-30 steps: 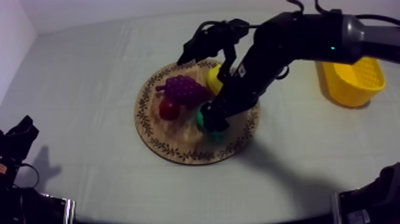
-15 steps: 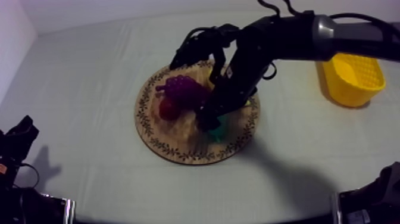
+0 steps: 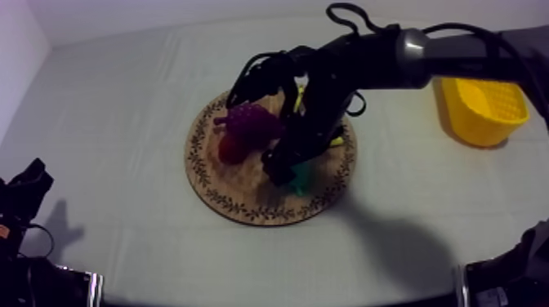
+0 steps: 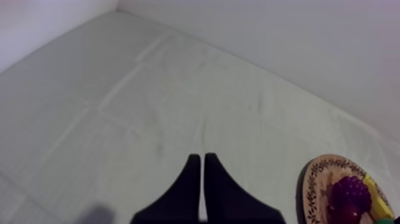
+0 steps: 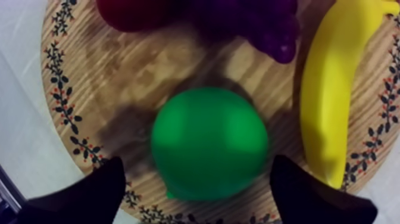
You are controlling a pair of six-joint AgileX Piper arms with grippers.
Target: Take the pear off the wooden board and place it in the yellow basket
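Your right gripper is spread wide, with the green pear between its fingers on the wooden board. The banana lies just outside one finger.

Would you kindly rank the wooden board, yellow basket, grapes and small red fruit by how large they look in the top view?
1. wooden board
2. yellow basket
3. grapes
4. small red fruit

Top cam sat above the table, angled down over everything. Left wrist cam rode low, facing across the tabletop, with the wooden board far off. Right wrist cam stared straight down, right up close on that same board.
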